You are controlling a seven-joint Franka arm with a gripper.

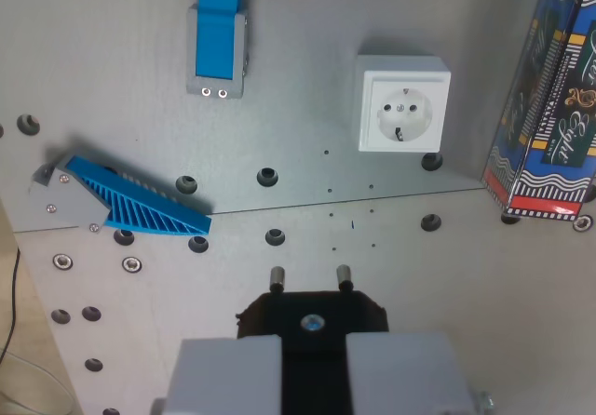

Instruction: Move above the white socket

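The white socket [403,104] is a square box with a round recess and two holes, standing on the grey metal plate [307,80] in the upper right of the wrist view. My gripper [313,359] is at the bottom centre, its grey fingers [231,373] shut on a black plug [312,314]. The plug's two metal pins [344,275] point up the picture, toward the plate's middle. The socket lies up and to the wrist view's right of the plug, well apart from it.
A blue ribbed wedge on a grey bracket [140,203] lies at the left. A grey block with a blue strap [218,47] sits at the top. A tall patterned box [551,108] stands at the right edge, close beside the socket. Bolt holes dot the plate.
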